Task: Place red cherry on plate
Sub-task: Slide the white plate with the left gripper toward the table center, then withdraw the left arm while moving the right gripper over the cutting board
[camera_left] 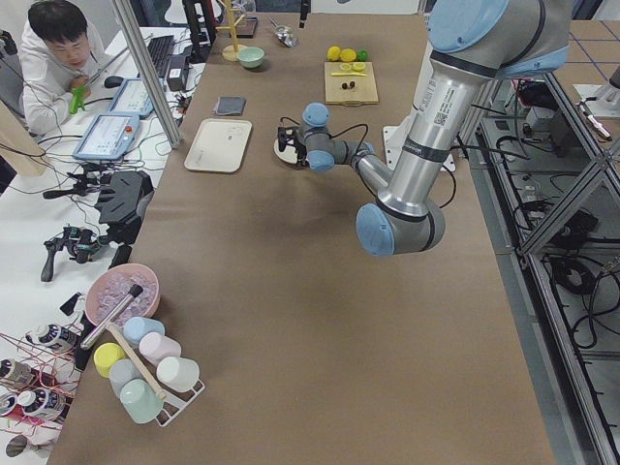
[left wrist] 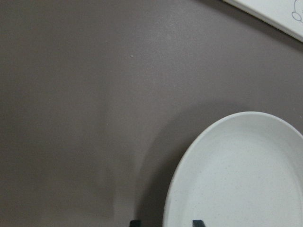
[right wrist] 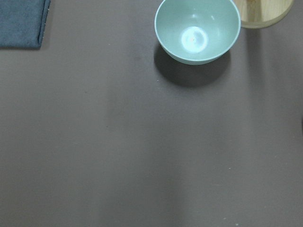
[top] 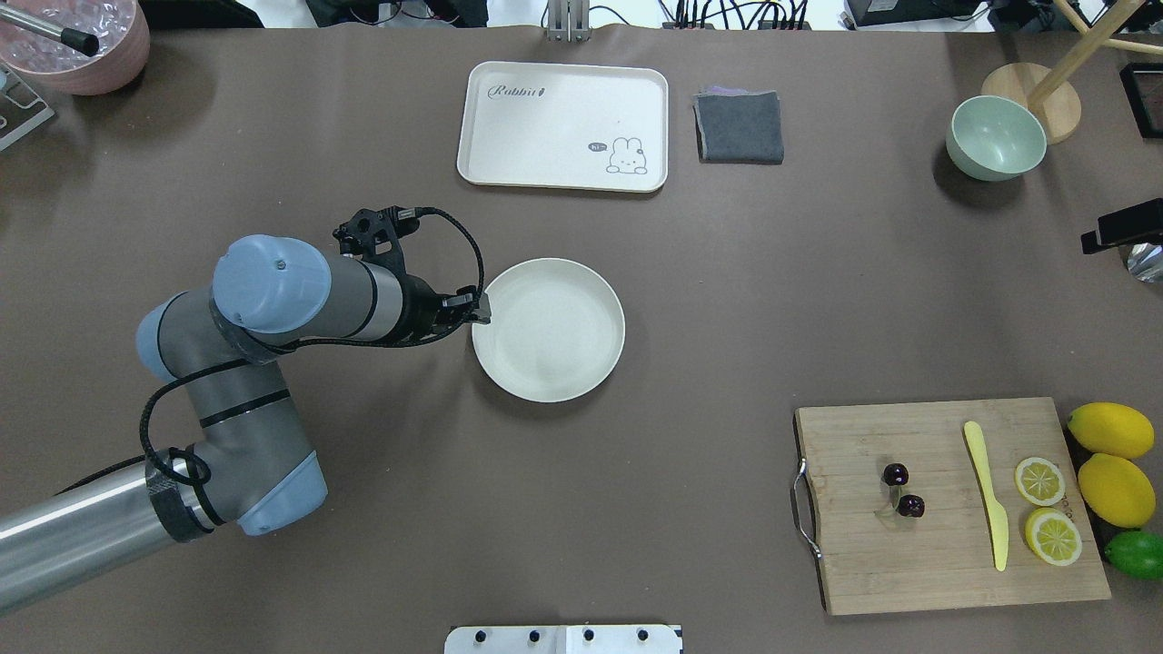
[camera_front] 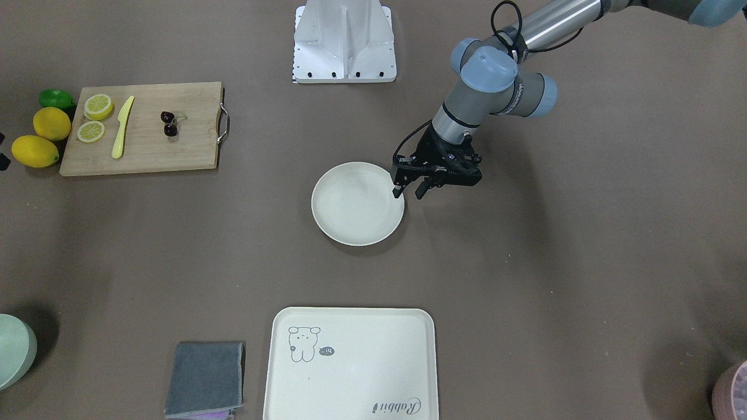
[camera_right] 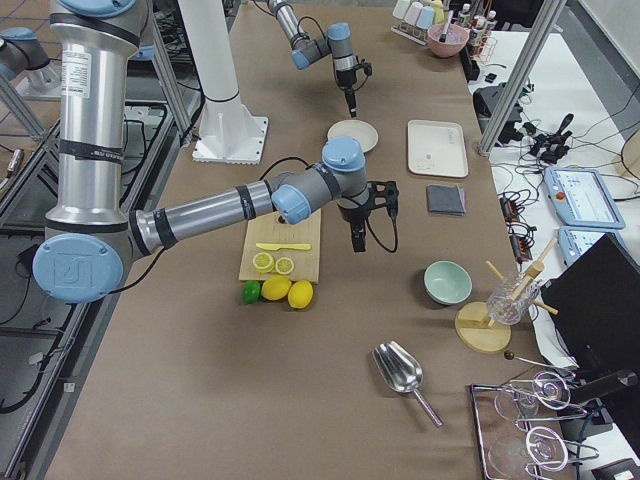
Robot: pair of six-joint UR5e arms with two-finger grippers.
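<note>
The red cherry (camera_front: 169, 123) (top: 901, 490), a pair of dark glossy fruits on a thin stem, lies on the wooden cutting board (camera_front: 146, 154) (top: 918, 563). The round cream plate (camera_front: 356, 204) (top: 545, 331) (left wrist: 236, 179) sits mid-table with nothing on it. My left gripper (camera_front: 408, 191) (left wrist: 165, 222) is open, low at the plate's edge, one fingertip on each side of the rim. My right gripper (camera_right: 357, 240) hangs above the table between the board and the green bowl, away from the cherry. The right gripper is open.
A yellow knife (top: 986, 490), two lemon slices (top: 1040, 481), two lemons (top: 1113, 431) and a lime (top: 1136, 554) are on or beside the board. A rabbit tray (top: 563, 123), grey cloth (top: 740, 127) and green bowl (top: 995, 136) line the far side. A person (camera_left: 58, 48) sits beyond.
</note>
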